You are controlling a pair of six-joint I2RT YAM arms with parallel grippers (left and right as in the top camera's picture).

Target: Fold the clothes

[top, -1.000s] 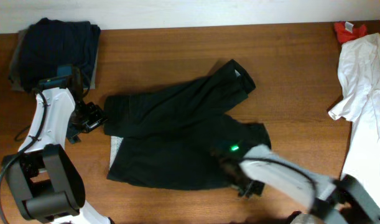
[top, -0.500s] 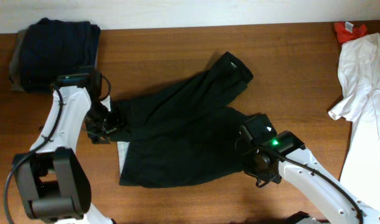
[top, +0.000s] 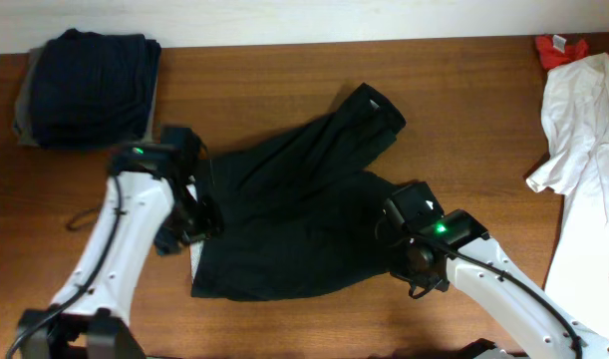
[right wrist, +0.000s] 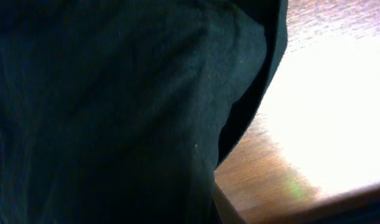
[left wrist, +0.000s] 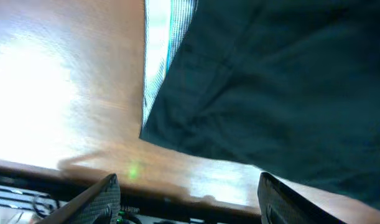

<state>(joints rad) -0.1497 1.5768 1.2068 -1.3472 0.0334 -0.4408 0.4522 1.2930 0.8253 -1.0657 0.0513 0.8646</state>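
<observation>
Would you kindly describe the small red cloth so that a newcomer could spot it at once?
Follow the brown wooden table to its far right corner. There, just beyond the crumpled white garment, lies the small red cloth. It alone is red, and far smaller than its white neighbour.

Wooden desk (top: 284,90) is filling nearly the whole overhead view, reddish-brown, its grain running from 9 to 3 o'clock. A pale wall strip (top: 304,18) is running along the 12 o'clock edge, meeting the desk in a straight line. Left wrist view: the wood is catching strong white glare toward 9 o'clock, with a small green glint (left wrist: 132,169) showing near 7 o'clock. Right wrist view: the wood is glaring white at 3 o'clock, with a fainter green spot (right wrist: 295,190) sitting near 5 o'clock.
</observation>
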